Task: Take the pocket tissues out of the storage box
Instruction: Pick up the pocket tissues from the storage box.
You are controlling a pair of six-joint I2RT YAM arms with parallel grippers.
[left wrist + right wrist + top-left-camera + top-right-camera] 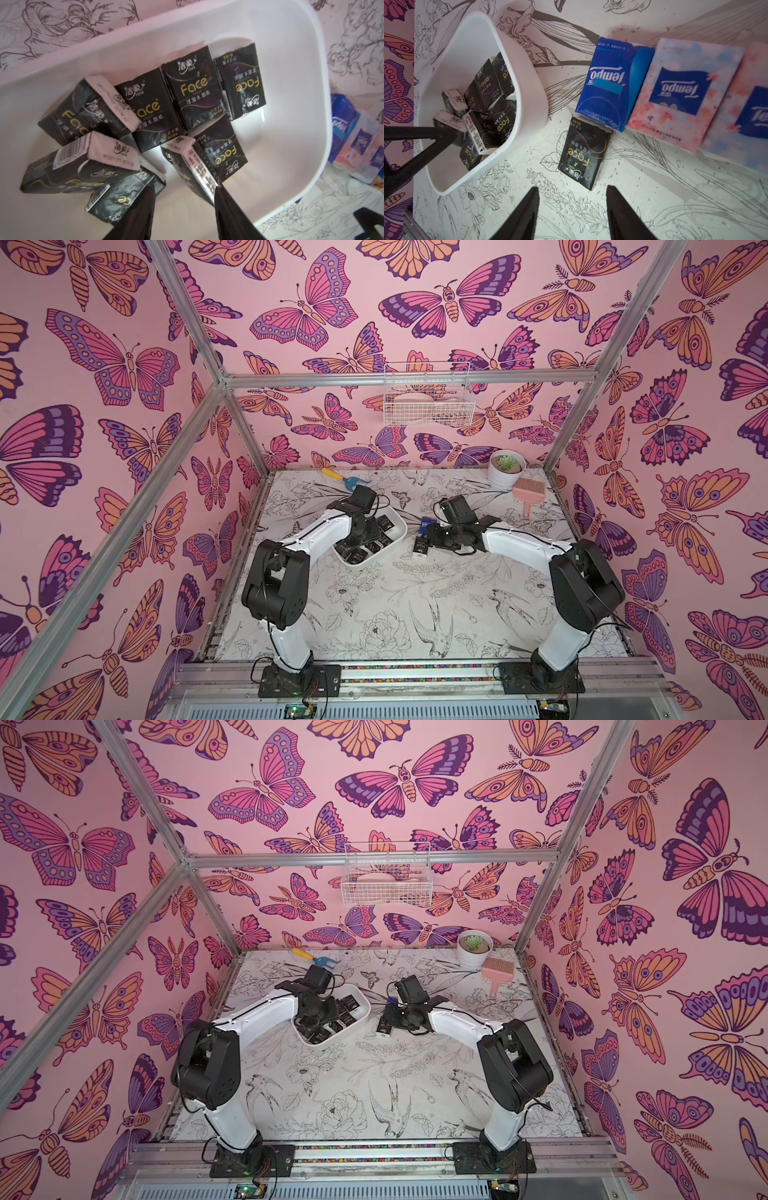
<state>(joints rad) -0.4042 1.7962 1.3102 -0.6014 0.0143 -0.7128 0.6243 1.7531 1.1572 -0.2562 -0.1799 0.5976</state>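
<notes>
My left gripper, jaws apart and empty, hangs in the storage box over black Face packets. My right gripper, also apart, is just beside one Face packet lying right of the box. I judge the packets light, soft and slick: pinch the narrow sides.

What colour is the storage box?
The storage box is plain white, clearest in the left wrist view.

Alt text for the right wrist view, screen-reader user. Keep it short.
The right gripper hovers open over the flower-printed table, a flat black tissue packet lying just beyond it. Past that lie a blue packet and two pink floral packets side by side; the white plastic storage box holds more black packets.
</notes>
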